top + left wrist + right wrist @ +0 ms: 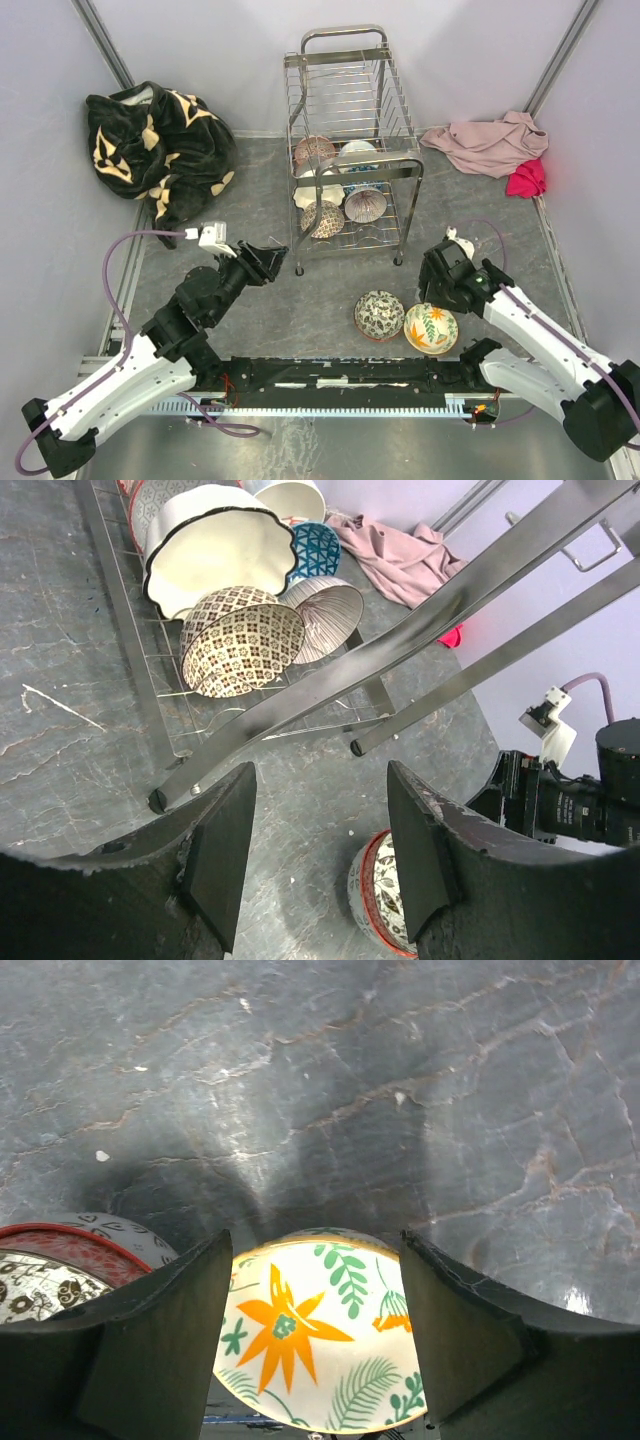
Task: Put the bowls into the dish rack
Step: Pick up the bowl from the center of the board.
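Observation:
The chrome dish rack (345, 110) stands at the back middle, with several bowls (340, 205) leaning in its lower tier. Two bowls rest on the table in front of it: a dark floral, red-rimmed one (379, 314) and a yellow-rimmed one with orange flowers (431, 328). My left gripper (278, 252) hovers open and empty by the rack's front left foot. In the left wrist view the left gripper (320, 850) frames bare table, with the red-rimmed bowl (378, 892) by its right finger. My right gripper (315, 1345) stands open above the flowered bowl (320, 1350), not touching it.
A black and tan blanket (160, 150) is heaped at the back left. A pink cloth (490, 140) and a red one (527, 178) lie at the back right. In the right wrist view the red-rimmed bowl (50, 1270) sits just left of the flowered one. Walls close in the table.

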### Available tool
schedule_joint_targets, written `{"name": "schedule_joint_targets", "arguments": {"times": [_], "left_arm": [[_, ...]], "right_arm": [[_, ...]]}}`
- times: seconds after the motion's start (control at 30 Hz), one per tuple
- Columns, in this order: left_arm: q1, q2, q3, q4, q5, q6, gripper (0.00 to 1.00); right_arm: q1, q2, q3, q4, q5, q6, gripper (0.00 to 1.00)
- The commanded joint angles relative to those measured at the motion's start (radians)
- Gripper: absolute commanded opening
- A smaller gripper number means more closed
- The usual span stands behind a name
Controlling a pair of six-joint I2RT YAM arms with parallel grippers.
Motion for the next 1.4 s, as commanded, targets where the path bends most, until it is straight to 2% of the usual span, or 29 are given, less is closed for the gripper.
{"name": "schedule_joint_targets", "arguments": {"times": [0.0,0.23,0.37,0.57,0.8,1.23,1.37], "left_arm": [[0.006,-0.032,0.002,-0.006,0.018,0.025,0.62],[0.005,-0.056,0.001,-0.012,0.018,0.04,0.63],[0.007,-0.062,-0.004,-0.013,0.019,0.046,0.63],[0.007,-0.063,-0.017,-0.011,0.012,0.048,0.64],[0.006,-0.057,-0.028,-0.001,0.001,0.048,0.64],[0.006,-0.028,-0.032,0.006,-0.005,0.04,0.63],[0.007,-0.026,-0.03,0.003,-0.009,0.039,0.63]], "right_arm": [[-0.019,-0.08,-0.016,-0.061,0.005,0.078,0.75],[-0.035,-0.198,-0.015,-0.106,0.038,0.142,0.74],[-0.036,-0.246,-0.047,0.003,-0.081,0.097,0.68],[-0.035,-0.189,-0.04,0.149,-0.252,0.022,0.56],[-0.022,-0.118,0.014,0.16,-0.293,-0.052,0.49],[0.18,0.09,0.074,0.172,-0.161,-0.063,0.44],[0.215,0.148,0.103,0.159,-0.111,-0.069,0.33]]}}
